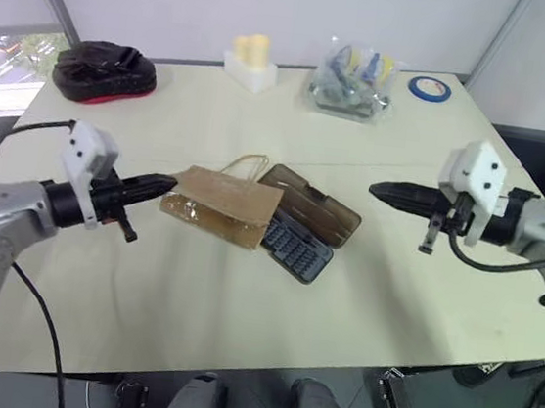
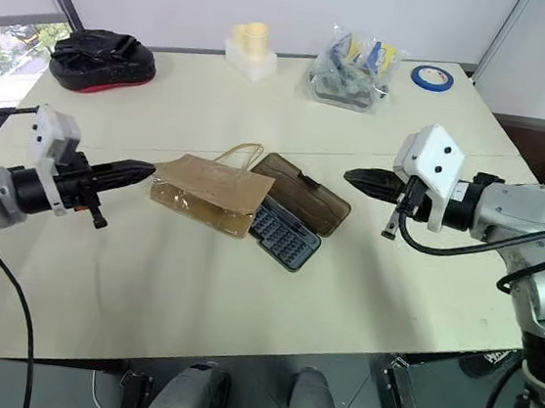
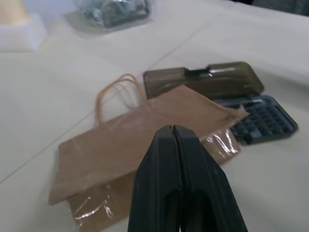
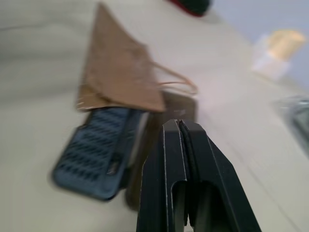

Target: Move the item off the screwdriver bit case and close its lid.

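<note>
A creased brown paper bag [image 1: 221, 204] with twine handles lies mid-table, its right end resting over the left part of the open screwdriver bit case [image 1: 299, 246]. The case's grey tray shows its rows of bits, and the smoky brown lid [image 1: 312, 205] lies flat behind it. My left gripper [image 1: 164, 185] is shut and empty, hovering just left of the bag's edge and pointing at it. To the right of the case, above the table, my right gripper [image 1: 378, 190] is shut and empty, aimed at the lid. From the left wrist, the bag [image 3: 145, 140] lies beyond the fingers [image 3: 181, 179].
At the back left lies a black-and-red pouch [image 1: 103, 72]. A white block with yellow pieces [image 1: 250, 62], a clear plastic bag of parts [image 1: 354, 79] and a blue tape roll [image 1: 429, 88] sit along the back edge. The table's front edge runs well below the case.
</note>
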`<action>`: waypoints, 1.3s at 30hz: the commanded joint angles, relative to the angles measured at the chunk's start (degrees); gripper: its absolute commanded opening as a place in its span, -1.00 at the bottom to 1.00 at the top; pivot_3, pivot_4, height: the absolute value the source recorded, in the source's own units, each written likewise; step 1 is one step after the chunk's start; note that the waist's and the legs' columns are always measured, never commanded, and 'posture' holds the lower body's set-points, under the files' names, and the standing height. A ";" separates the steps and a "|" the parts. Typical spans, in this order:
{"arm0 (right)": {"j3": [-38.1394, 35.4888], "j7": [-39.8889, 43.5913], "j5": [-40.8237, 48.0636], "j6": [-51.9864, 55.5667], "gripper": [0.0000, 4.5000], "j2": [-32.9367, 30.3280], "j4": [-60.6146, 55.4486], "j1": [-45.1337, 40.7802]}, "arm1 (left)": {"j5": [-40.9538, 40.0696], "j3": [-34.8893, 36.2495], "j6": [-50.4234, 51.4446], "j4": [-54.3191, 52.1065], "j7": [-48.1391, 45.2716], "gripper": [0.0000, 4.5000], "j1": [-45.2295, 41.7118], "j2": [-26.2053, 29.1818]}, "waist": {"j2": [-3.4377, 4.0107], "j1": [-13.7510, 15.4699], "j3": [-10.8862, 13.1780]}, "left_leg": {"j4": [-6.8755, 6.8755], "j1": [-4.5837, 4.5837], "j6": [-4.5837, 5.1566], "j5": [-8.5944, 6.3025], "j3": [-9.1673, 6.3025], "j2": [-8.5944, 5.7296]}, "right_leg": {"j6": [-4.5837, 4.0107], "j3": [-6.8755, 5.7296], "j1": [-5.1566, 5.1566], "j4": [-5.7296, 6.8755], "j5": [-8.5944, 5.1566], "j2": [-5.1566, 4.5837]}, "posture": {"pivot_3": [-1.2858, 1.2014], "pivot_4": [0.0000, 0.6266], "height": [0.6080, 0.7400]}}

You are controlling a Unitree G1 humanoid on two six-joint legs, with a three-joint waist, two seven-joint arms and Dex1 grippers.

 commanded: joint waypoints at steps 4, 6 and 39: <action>-0.16 0.52 1.35 0.99 -0.99 -0.55 -2.79 -2.03 | -0.53 1.42 0.39 -1.42 0.06 -1.00 0.08 -0.06 | -0.02 0.14 0.02 | 0.00 -0.02 0.00 0.00 -0.01 0.02 | 0.00 0.00 -0.02 0.00 0.00 0.00 | 0.03 -0.52 1.00; 0.01 0.53 1.02 0.89 -0.99 -0.54 -3.04 -1.86 | -0.95 1.54 1.01 -1.70 0.14 -1.00 -0.03 -0.06 | -0.02 0.15 0.02 | 0.01 -0.02 -0.01 0.01 -0.01 0.02 | 0.00 0.00 -0.02 0.00 0.00 -0.02 | 0.03 -0.52 1.00; 0.97 -1.81 0.54 1.27 -1.00 0.77 -4.09 -1.60 | 5.14 -4.30 -2.72 -0.81 -3.98 -0.41 -1.35 0.97 | -0.03 0.10 0.03 | 0.01 -0.05 -0.08 0.04 0.02 0.01 | 0.00 0.02 -0.06 0.01 0.00 -0.03 | 0.03 -0.52 1.00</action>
